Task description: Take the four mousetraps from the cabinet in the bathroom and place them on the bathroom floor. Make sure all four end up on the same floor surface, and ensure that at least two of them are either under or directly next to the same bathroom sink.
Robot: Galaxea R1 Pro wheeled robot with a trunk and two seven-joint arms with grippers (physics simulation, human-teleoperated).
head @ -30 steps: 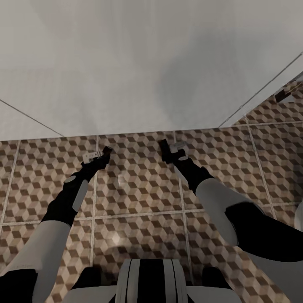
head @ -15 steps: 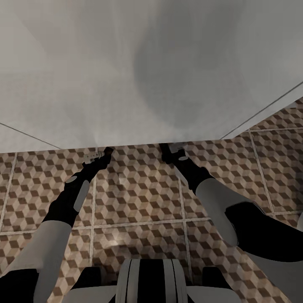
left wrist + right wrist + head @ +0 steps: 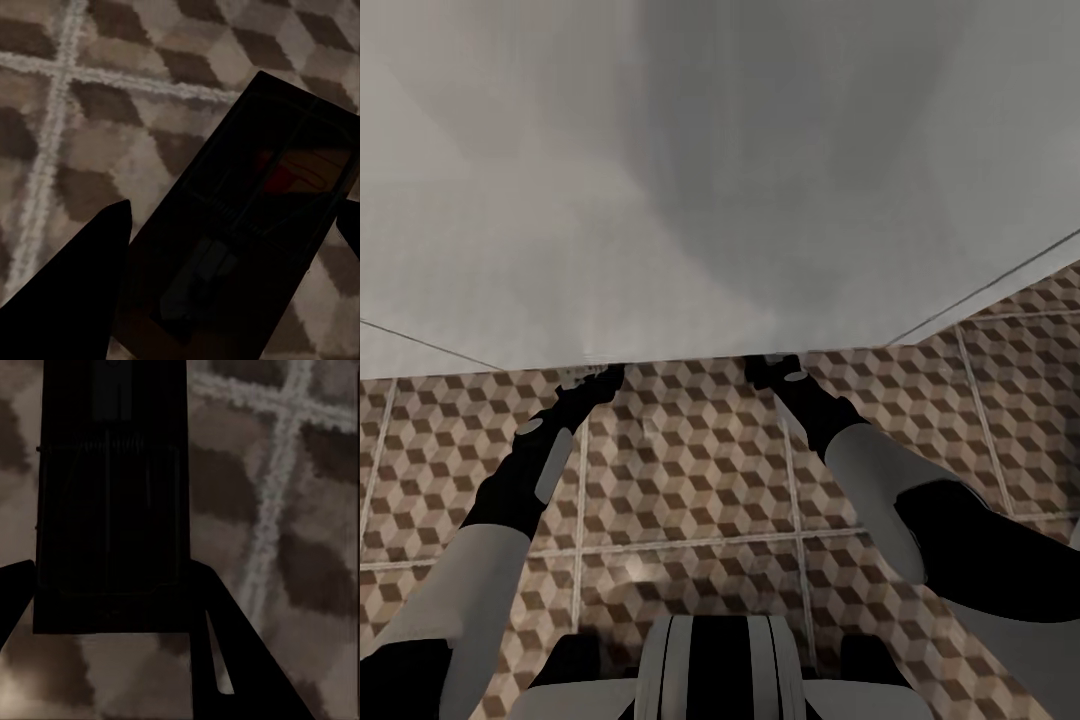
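Each of my grippers holds a mousetrap over the bathroom floor, whose tiles carry a brown and beige cube pattern. In the left wrist view a dark flat mousetrap with wire parts and a red mark lies between the fingers of my left gripper, shut on it. The right wrist view has a second mousetrap between the fingers of my right gripper, also shut. In the head view the left gripper and right gripper reach forward, low, at the foot of a white surface. The cabinet and sink are out of view.
A broad pale grey-white surface rises straight ahead and meets the tiles just at my fingertips. More tiled floor runs off past its right end. My trunk sits at the bottom of the head view.
The whole head view has shifted: the white surface has grown and its foot has come down to my gripper tips. Both arms keep their pose with the traps.
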